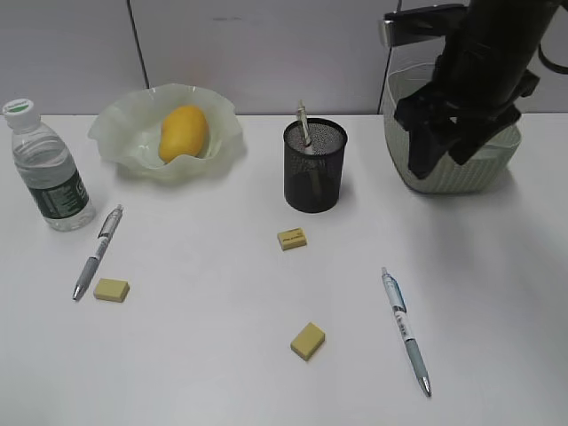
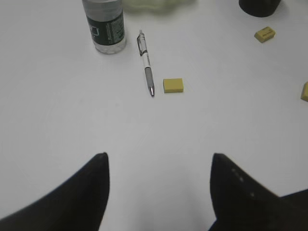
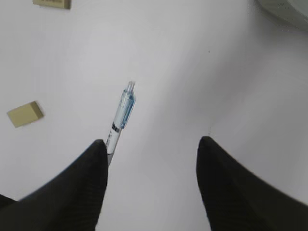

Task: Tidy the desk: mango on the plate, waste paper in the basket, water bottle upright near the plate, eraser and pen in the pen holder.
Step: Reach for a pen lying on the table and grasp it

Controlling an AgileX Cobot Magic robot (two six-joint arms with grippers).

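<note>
The mango [image 1: 183, 133] lies in the wavy-rimmed plate [image 1: 120, 124]. Left of the plate the water bottle [image 1: 49, 169] stands upright. One pen [image 1: 303, 124] sticks out of the black mesh pen holder [image 1: 314, 167]. Two more pens [image 1: 98, 251] [image 1: 406, 330] and three yellow erasers [image 1: 112, 289] [image 1: 292, 238] [image 1: 308, 341] lie on the desk [image 1: 213, 355]. My right gripper [image 1: 444, 155] hangs open and empty in front of the basket [image 1: 497, 164]. Below it lies a pen [image 3: 121, 115], its lower end behind the left finger. My left gripper [image 2: 160, 159] is open over bare desk. The waste paper is out of view.
The left wrist view has the bottle [image 2: 105, 24], a pen [image 2: 146, 62] and an eraser [image 2: 173, 85] ahead of the fingers. The right wrist view has two erasers [image 3: 25, 114] [image 3: 52, 3] to the left and the basket's edge [image 3: 288, 9] at top right. A grey wall stands behind the desk.
</note>
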